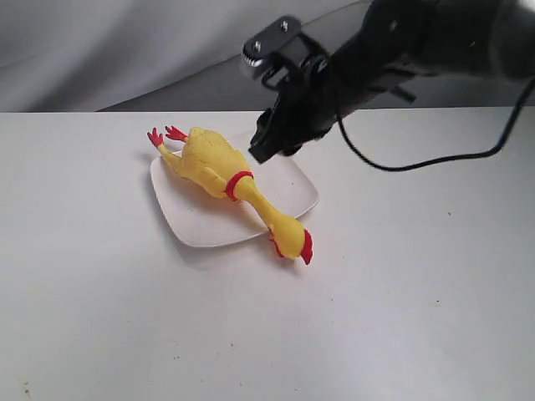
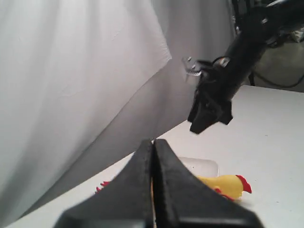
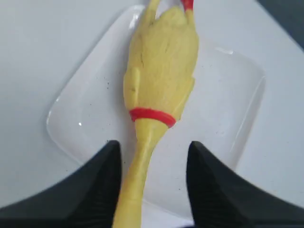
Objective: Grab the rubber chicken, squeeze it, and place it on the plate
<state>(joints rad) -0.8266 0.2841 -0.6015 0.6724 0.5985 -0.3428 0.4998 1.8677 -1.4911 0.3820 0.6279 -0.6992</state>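
The rubber chicken (image 1: 226,175) lies across the white square plate (image 1: 295,194), its red feet over the far left rim and its head with the red comb hanging past the near rim onto the table. My right gripper (image 1: 266,144) is moving fast, well above the plate, open and holding nothing. In the right wrist view the chicken (image 3: 159,71) rests on the plate (image 3: 223,104) and its neck runs between the spread fingers of the right gripper (image 3: 152,147). My left gripper (image 2: 153,142) is shut and empty, away from the plate (image 2: 202,166); the chicken's head (image 2: 230,184) shows beyond it.
A white tabletop (image 1: 401,317) spreads around the plate. Grey cloth (image 1: 100,50) hangs behind the table's far edge. A black cable (image 1: 435,159) trails from the right arm over the table at the right.
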